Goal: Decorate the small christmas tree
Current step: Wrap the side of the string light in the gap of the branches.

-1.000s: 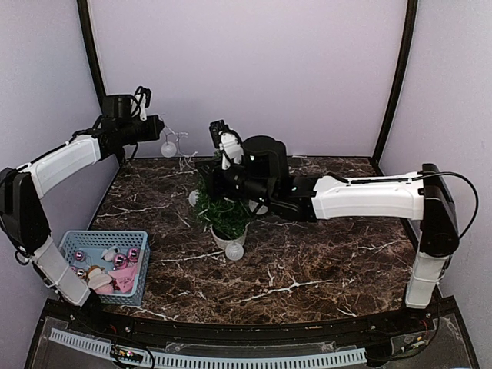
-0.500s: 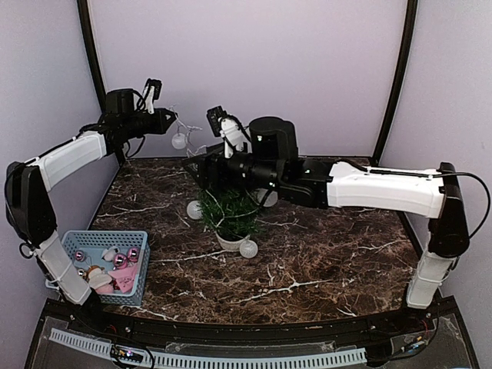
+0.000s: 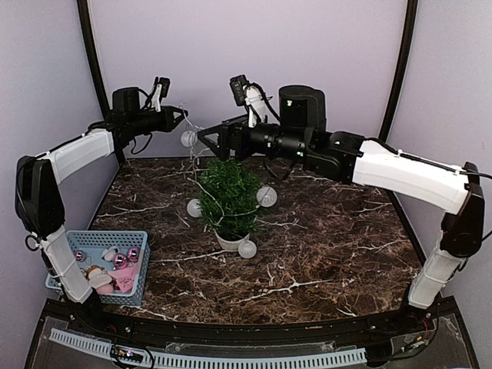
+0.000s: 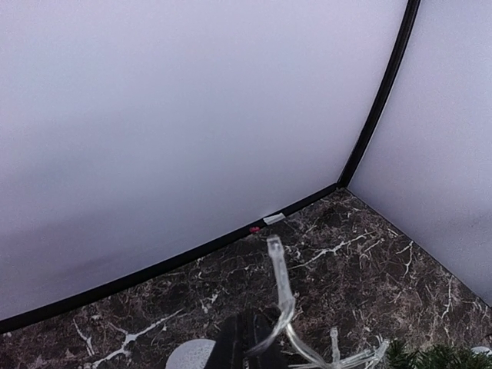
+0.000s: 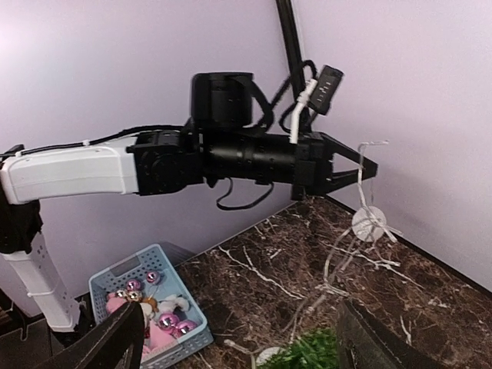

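Note:
The small christmas tree (image 3: 228, 196) stands mid-table in a white pot (image 3: 229, 241). A clear wire garland with white balls (image 3: 266, 195) is draped over it. My left gripper (image 3: 182, 118) is held high behind and left of the tree. It is shut on the garland's free end (image 4: 280, 284), with one ball (image 3: 189, 139) dangling just below. In the left wrist view the closed fingers (image 4: 250, 338) pinch the wire. My right gripper (image 3: 207, 142) hovers open above the treetop, empty. Its fingers (image 5: 108, 342) sit wide apart, with the tree (image 5: 307, 352) below them.
A blue basket (image 3: 138, 238) at the near left holds pink baubles (image 3: 121, 261) and other ornaments, and it shows in the right wrist view too as the basket (image 5: 115, 277). Purple walls with black corner posts (image 3: 396, 77) enclose the dark marble table (image 3: 330, 254).
My right gripper has opened and risen off the tree, uncovering it. The left gripper has lifted the garland end higher and to the right.

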Tool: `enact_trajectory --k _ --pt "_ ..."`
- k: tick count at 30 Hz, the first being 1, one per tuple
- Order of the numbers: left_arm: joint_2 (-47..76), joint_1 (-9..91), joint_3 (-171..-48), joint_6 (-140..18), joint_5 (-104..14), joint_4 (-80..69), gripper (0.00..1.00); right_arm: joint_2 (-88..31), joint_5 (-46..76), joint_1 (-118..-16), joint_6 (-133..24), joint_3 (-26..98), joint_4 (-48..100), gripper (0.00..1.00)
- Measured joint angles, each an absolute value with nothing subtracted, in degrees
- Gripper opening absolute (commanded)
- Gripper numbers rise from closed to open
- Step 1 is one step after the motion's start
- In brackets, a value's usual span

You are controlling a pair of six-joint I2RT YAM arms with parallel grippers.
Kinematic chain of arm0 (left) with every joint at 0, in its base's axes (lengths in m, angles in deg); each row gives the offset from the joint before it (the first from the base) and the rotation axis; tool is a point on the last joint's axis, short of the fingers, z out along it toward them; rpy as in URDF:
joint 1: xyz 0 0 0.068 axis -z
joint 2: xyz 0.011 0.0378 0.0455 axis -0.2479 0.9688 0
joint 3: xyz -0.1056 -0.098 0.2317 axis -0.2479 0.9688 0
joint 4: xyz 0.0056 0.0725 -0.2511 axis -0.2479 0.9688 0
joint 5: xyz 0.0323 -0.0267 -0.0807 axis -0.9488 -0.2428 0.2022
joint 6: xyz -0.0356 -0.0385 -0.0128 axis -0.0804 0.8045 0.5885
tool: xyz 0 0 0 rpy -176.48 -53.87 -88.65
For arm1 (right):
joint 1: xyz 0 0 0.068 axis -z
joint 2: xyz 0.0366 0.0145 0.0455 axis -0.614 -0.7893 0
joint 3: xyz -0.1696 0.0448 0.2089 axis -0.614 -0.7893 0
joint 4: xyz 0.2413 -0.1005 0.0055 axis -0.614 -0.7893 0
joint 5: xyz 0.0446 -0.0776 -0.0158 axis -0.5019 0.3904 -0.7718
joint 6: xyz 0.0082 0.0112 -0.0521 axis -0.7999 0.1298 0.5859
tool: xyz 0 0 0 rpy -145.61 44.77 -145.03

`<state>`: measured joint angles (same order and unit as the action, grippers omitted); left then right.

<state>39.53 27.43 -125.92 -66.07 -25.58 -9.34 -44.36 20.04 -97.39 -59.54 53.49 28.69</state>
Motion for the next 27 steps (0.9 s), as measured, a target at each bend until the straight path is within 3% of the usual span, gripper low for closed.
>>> enact_trajectory --k 12,27 --pt "47.84 31.28 -141.37 -65.03 -20.66 -9.19 0.00 -52.93 12.81 -79.42 -60.28 55.94 26.44 0.79" --pt "55.18 36.48 -148.63 -63.39 -17.04 -6.77 0.00 -69.13 -3.26 -74.74 -58.20 65.05 31.81 0.65"
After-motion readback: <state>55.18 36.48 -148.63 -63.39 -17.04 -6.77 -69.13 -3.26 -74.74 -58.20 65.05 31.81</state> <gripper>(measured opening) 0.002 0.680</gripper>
